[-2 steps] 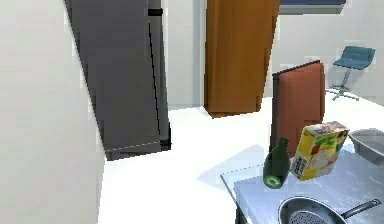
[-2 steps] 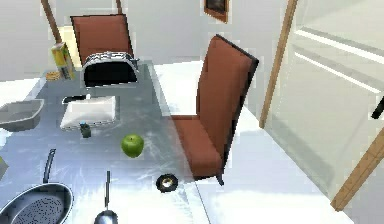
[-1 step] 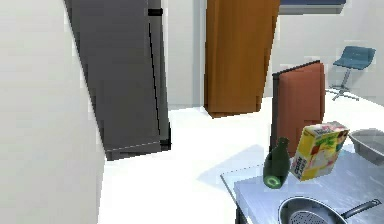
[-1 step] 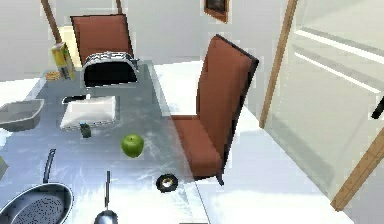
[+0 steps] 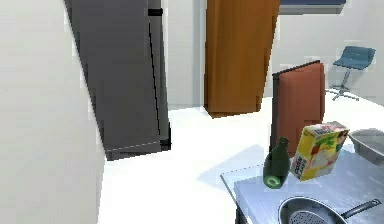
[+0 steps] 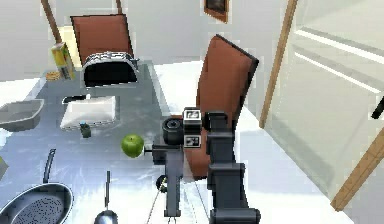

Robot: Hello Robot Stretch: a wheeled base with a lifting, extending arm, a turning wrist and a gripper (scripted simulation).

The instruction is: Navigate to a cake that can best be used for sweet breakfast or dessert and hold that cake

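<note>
A pale, whitish slab point(image 6: 88, 112), possibly the cake, lies on the grey table point(image 6: 150, 95) near its middle. The arm rises from the arm side view's bottom edge, with two white marked squares point(image 6: 172, 127) at its far end. Left of them is my gripper point(image 6: 152, 152), low over the table. A green apple point(image 6: 132, 146) rests on the tabletop right at its fingers. I cannot tell whether the gripper holds anything. The pale slab lies farther up and left of the gripper.
The table carries a black toaster-like box point(image 6: 110, 68), grey bowl point(image 6: 20, 113), pan point(image 6: 40, 205), ladle point(image 6: 105, 208), green bottle point(image 5: 276, 165) and yellow box point(image 5: 322, 150). Brown chairs point(image 6: 225, 80) point(image 6: 100, 35) flank it. A grey fridge point(image 5: 120, 75) and wooden door point(image 5: 238, 55) stand ahead.
</note>
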